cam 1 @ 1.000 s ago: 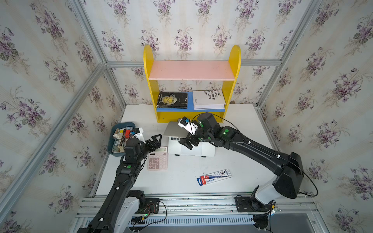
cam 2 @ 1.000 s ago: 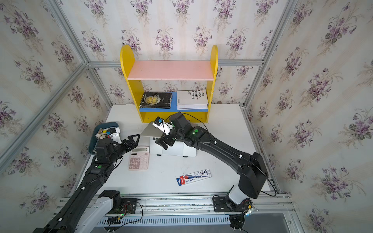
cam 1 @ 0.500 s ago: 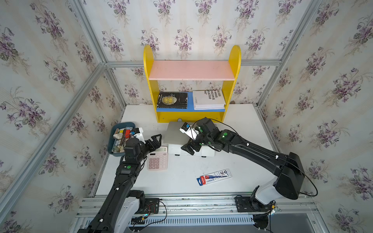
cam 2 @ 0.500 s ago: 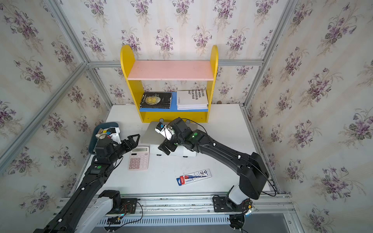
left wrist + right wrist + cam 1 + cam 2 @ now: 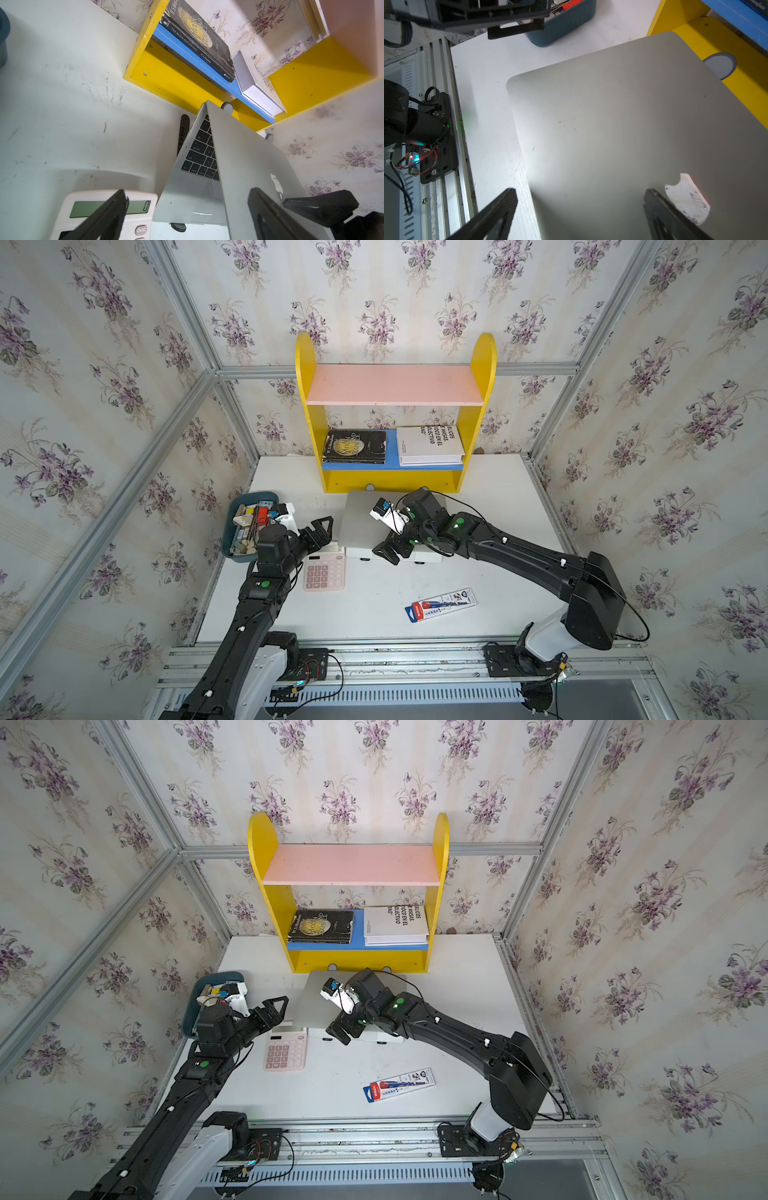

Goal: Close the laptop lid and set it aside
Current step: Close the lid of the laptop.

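Now, in both top views, my right gripper (image 5: 392, 549) (image 5: 344, 1029), jaws spread and holding nothing, has pushed the laptop lid (image 5: 363, 518) (image 5: 311, 998) far lower than a second ago, in front of the yellow shelf (image 5: 395, 481). My left wrist view still shows a wedge of keys on the laptop (image 5: 199, 145). My left gripper (image 5: 188, 192) is open and idle above the pink calculator (image 5: 83, 208). My right wrist view has one finger over the lid by its logo. Closing is nearly done, I judge.

At the back of the worktop (image 5: 498, 506), yellow shelf (image 5: 395, 482) holding a black book (image 5: 354, 445) and a white book (image 5: 430, 443), lying flat. At left, blue bin (image 5: 231, 533) of clutter, pink calculator (image 5: 325, 573) near. Toward the front, blue-red packet (image 5: 441, 605).
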